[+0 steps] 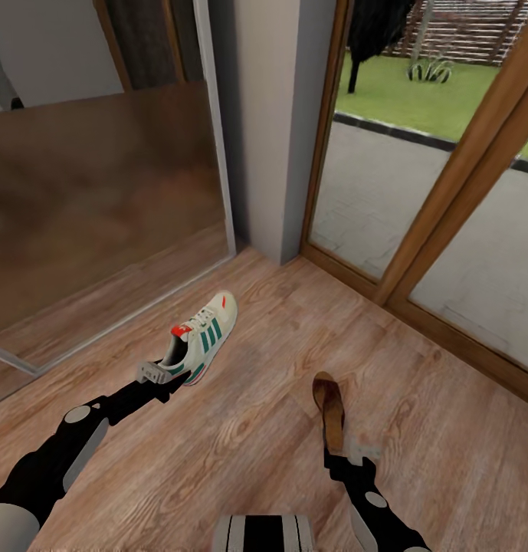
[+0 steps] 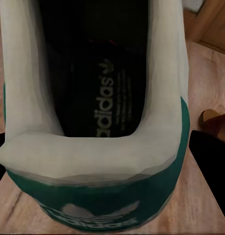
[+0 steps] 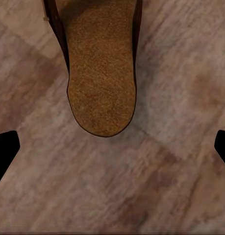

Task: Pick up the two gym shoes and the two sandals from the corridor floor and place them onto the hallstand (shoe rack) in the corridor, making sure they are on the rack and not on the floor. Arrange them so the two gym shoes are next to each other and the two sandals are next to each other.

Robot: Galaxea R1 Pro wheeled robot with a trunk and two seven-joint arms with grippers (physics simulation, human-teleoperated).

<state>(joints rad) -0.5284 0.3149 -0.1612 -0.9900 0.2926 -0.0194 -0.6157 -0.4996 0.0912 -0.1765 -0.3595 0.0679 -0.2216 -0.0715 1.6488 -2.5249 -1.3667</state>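
One cream gym shoe (image 1: 204, 335) with green stripes is held up off the corridor floor (image 1: 256, 429), toe pointing away. My left gripper (image 1: 172, 373) is closed on its heel. In the left wrist view the green-backed heel (image 2: 97, 196) sits between the two black fingers (image 2: 210, 156). A dark-brown sandal (image 1: 329, 406) with a tan insole lies to the right. My right gripper (image 1: 342, 448) is open just behind its heel end. In the right wrist view the insole (image 3: 102, 73) lies ahead of the gripper (image 3: 117, 152), with bare floor between the fingers. The hallstand is out of view.
A mirrored sliding panel (image 1: 103, 192) runs along the left, with its low track on the floor. A grey wall pillar (image 1: 271, 130) stands behind the shoe. Wood-framed glass doors (image 1: 417, 230) close off the right side. My base (image 1: 264, 533) is at the bottom edge.
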